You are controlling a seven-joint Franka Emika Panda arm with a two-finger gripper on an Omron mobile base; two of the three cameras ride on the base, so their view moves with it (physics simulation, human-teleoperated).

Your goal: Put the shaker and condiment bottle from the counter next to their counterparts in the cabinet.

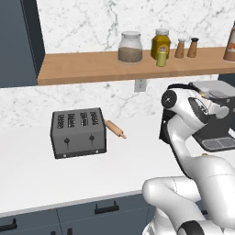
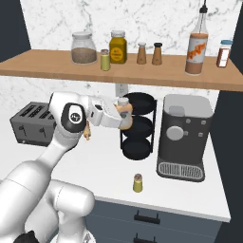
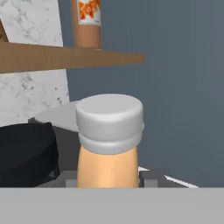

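In the left base view, the shelf (image 1: 92, 66) carried a glass jar (image 1: 130, 47), a matching green shaker (image 1: 161, 58) and two brown shakers (image 1: 187, 47), with the red-brown bottle (image 1: 230, 46) at its right end. A toaster (image 1: 78, 132) and a rolling pin (image 1: 115, 128) lay on the tabletop (image 1: 55, 179).

In the right base view, the hand (image 2: 124, 116) was raised above the tabletop in front of the black rack (image 2: 138, 126), clamped on the bottle (image 2: 125, 114), which stood upright, off the tabletop and below the shelf. The shaker (image 2: 137, 182) stood on the tabletop near its front edge, just left of the coffee machine (image 2: 183, 137).

In the hand view, the bottle's grey cap (image 3: 109, 122) and tan body rose between the fingertips (image 3: 148, 177), which pressed its sides. The shelf edge and the red-brown bottle's base showed above.
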